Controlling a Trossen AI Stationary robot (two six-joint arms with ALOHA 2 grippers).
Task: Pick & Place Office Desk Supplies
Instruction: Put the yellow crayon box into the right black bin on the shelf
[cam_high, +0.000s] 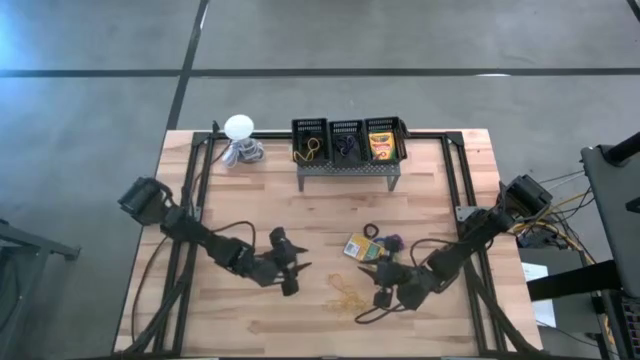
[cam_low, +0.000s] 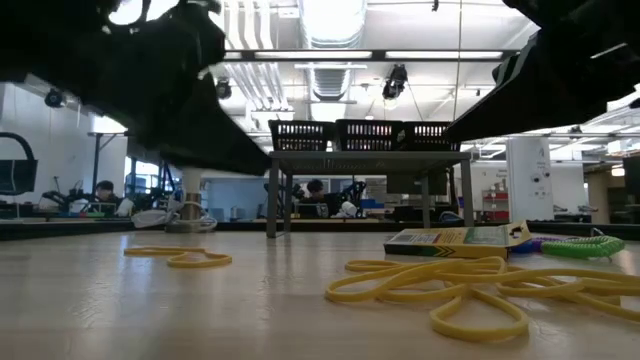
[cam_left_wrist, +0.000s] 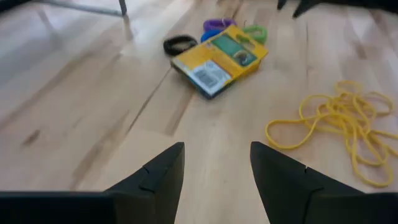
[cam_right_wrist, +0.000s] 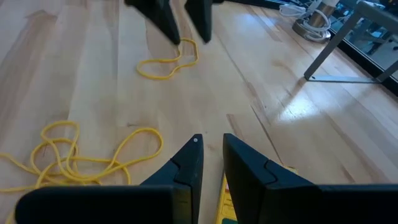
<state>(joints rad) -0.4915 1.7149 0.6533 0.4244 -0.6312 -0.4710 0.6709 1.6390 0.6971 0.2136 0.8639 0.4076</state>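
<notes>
From above, the desk (cam_high: 250, 200) carries a grey metal stand (cam_high: 348, 165) at its far edge, with three black baskets on top: yellow bands in the left one, dark items in the middle, a crayon box in the right. A white ball (cam_high: 239, 126) sits near the far left corner. The left gripper (cam_high: 293, 270) hangs over the middle of the desk toward the near edge, fingers apart and empty. The right gripper (cam_high: 374, 273) is right of centre, just beside a loose crayon box (cam_high: 361, 247), a black ring (cam_high: 372, 231) and a purple clip (cam_high: 394, 241). A tangle of yellow rubber bands (cam_high: 345, 296) lies between the two grippers, nearer the near edge.

At table height, the rubber bands (cam_low: 480, 285) sprawl in front, a single band (cam_low: 180, 257) lies to the left, and the crayon box (cam_low: 460, 240) rests flat beside a green clip (cam_low: 585, 246).

The left wrist camera shows the left gripper (cam_left_wrist: 214, 165) with fingers spread over bare wood; the crayon box (cam_left_wrist: 221, 59), black ring (cam_left_wrist: 179, 44) and bands (cam_left_wrist: 342, 127) lie ahead.

The right wrist camera shows the right gripper (cam_right_wrist: 211, 152) with a narrow gap, gripping nothing, an edge of the crayon box (cam_right_wrist: 225, 199) below it, bands (cam_right_wrist: 81, 155) beside it.
</notes>
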